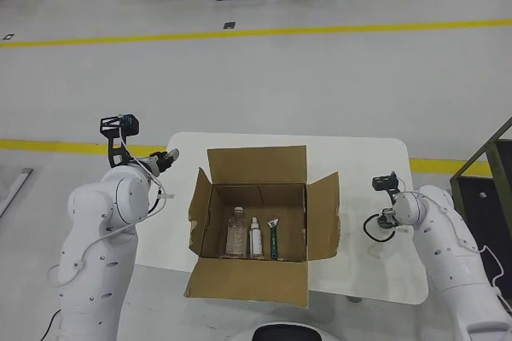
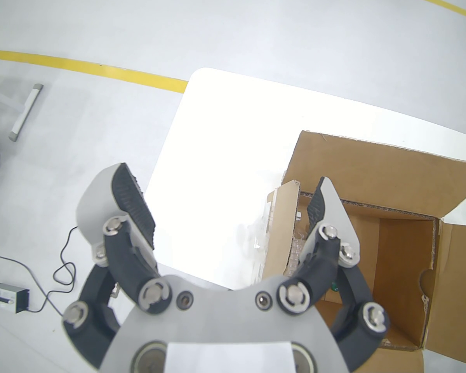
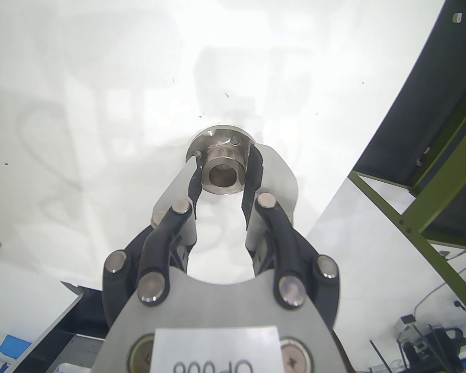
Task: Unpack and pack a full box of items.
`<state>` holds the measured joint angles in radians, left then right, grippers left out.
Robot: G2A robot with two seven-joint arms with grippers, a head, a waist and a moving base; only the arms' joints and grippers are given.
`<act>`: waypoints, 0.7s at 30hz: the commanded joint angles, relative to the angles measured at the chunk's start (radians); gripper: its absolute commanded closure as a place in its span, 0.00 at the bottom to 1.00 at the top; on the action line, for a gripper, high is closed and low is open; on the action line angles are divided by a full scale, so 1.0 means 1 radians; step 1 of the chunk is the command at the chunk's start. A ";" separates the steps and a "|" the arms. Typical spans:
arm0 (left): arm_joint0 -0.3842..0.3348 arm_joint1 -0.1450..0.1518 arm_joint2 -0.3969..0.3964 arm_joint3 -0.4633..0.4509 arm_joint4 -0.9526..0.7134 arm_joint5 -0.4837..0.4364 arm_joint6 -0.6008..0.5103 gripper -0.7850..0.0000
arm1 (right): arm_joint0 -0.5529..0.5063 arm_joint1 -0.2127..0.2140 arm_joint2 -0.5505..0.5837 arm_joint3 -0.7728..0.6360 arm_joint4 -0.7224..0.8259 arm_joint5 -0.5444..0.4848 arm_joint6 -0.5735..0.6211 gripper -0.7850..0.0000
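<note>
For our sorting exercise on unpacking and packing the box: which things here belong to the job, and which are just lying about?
Job: cardboard box; clear bottle; small white bottle; green-handled tool; metal bushing on the table between the right pincer's open fingers; open left pincer.

Lying about: grey unit with cable on the floor; green frame.

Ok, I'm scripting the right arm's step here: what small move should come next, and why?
Probably close the right gripper on the metal part. It is part open around the part, not yet shut on it, over bare table beside the box, where a bottle and other items lie, so unpacking looks unfinished.
</note>
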<state>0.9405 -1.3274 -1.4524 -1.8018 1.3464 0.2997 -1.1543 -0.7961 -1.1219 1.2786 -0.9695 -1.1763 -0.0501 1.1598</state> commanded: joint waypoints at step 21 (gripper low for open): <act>0.000 0.000 0.000 0.000 0.000 0.000 0.000 0.00 | 0.041 -0.009 -0.029 0.051 0.005 0.001 -0.004 1.00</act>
<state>0.9406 -1.3274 -1.4524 -1.8018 1.3464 0.2997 -1.1543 -0.7563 -1.1317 1.2482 -0.9153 -1.1708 -0.0491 1.1547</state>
